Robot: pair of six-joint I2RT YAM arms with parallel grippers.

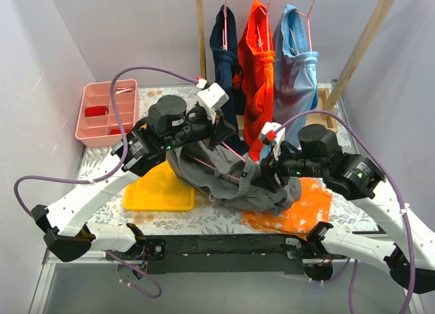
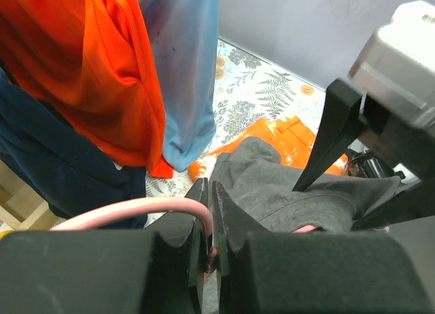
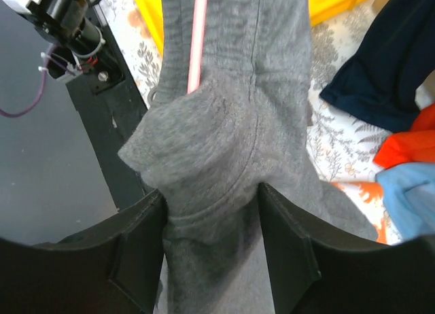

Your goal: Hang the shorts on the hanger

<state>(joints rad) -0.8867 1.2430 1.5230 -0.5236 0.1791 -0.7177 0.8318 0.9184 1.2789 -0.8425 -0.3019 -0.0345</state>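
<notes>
The dark grey shorts [image 1: 224, 181] hang bunched above the table between my two grippers. The salmon-pink wire hanger [image 1: 234, 153] runs inside them; its wire shows in the right wrist view [image 3: 198, 42] going into the fabric. My left gripper [image 1: 228, 141] is shut on the hanger's wire [image 2: 136, 208], with its jaws [image 2: 209, 185] pressed together just above the shorts [image 2: 272, 185]. My right gripper [image 1: 264, 178] is closing on a thick fold of the shorts [image 3: 231, 124], which fills the gap between its jaws [image 3: 211, 192].
A pale wooden rack [image 1: 201, 35] at the back carries a navy garment [image 1: 224, 49], an orange garment [image 1: 257, 69] and light blue shorts [image 1: 298, 76]. A pink divided tray [image 1: 105, 113] stands back left. A yellow tray [image 1: 160, 188] and an orange blotched cloth [image 1: 306, 208] lie under the arms.
</notes>
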